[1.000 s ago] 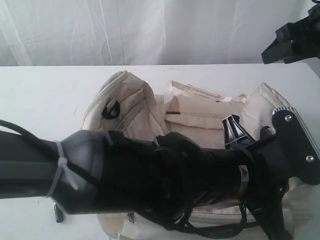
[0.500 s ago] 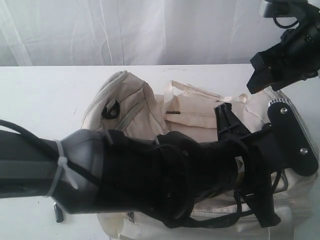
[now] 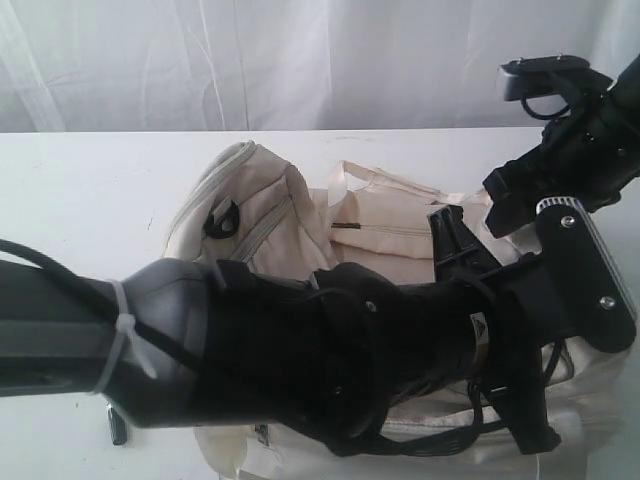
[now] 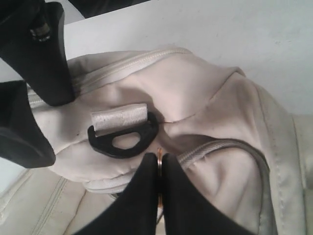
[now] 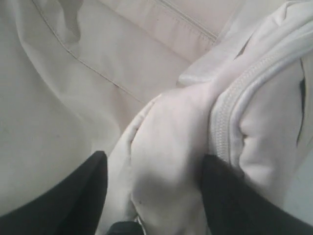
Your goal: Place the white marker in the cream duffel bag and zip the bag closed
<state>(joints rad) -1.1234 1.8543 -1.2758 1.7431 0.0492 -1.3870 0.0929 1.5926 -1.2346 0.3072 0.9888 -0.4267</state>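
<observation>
Exterior view: the cream duffel bag (image 3: 400,225) lies on the white table (image 3: 80,190), partly hidden by my left arm (image 3: 300,360). Left wrist view: my left gripper (image 4: 158,160) pinches the zipper pull (image 4: 159,152), just beside the black strap ring (image 4: 124,139). Right wrist view: my right gripper (image 5: 154,169) stands wide, astride a fold of the bag.

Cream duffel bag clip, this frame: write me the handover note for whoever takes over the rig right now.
Left hand: shut on the zipper pull at the end of the cream duffel bag, beside a black strap ring.
Right hand: open, fingers either side of a fabric fold at that same end.
White marker: not visible in any view; cannot tell if it is inside.
Done: zipper pull gripped.
Left: confirm the marker is in, then draw the zip fully closed.
</observation>
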